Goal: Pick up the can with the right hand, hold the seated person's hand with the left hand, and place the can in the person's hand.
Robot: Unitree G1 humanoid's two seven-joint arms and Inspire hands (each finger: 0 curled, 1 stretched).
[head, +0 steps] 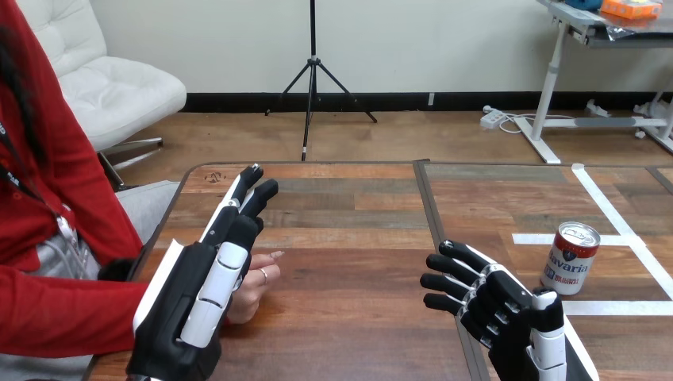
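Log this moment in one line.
left hand open, beside person's hand | right hand open, apart from can | can upright on table

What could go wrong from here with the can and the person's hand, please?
The can stands upright, apart from the open right hand; a sideways brush by its fingers could tip it. The left hand, fingers straight, covers part of the person's hand without gripping it; closing blindly might pinch it.

The silver-topped cylindrical metal can (pixel 571 259) is red and white, the planked wooden table (pixel 349 238) brown with white tape lines (pixel 609 208), the left hand (pixel 202 278) and right hand (pixel 492 305) black with white shells.
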